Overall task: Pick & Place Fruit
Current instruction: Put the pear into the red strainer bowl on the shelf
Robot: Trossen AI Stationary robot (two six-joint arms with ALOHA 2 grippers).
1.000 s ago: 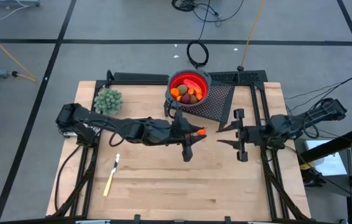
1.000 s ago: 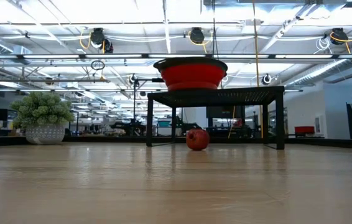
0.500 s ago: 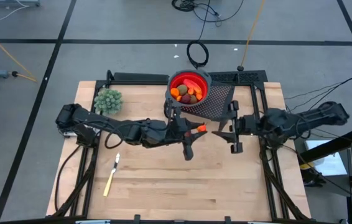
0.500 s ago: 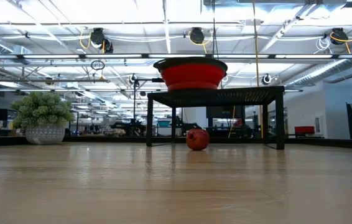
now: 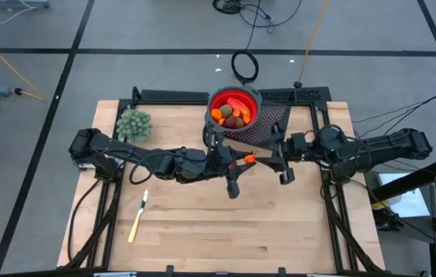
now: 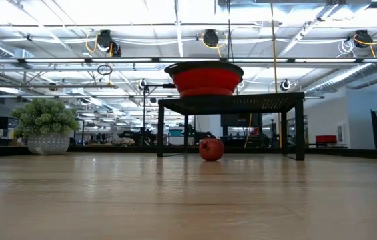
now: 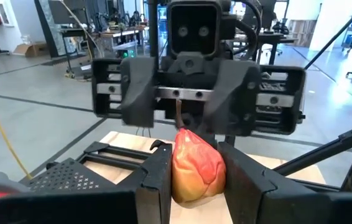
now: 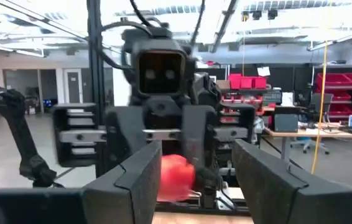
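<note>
The fruit in play is a red-yellow piece (image 7: 198,165), pinched between the two dark fingers (image 7: 154,183) of the left gripper (image 5: 243,162), held in the air above the wooden table (image 5: 202,223). Facing it head-on is the right gripper (image 5: 278,163), its fingers (image 8: 132,180) spread apart with nothing between them yet; in the right wrist view the red fruit shows just beyond the gap, not inside it. The two grippers stand nose to nose, very near each other, just in front of the black mesh stand (image 5: 268,127).

This looks to me like a hand-over: the left arm offers the piece, the right arm lines up to take it. The other fruit already lie in the red bowl (image 5: 233,108) on the stand, beyond both sets of fingers, and one dark red ball (image 6: 210,149) sits on the table just in front of the stand.

The next move, as I judge it, calls for the right fingers to slide in around the free part of the fruit, past the left fingertips, close on it, and only then for the left fingers to let go. There is little fruit showing outside the left grip, so the approach needs to be straight and slow or the piece may slip and drop.
</note>
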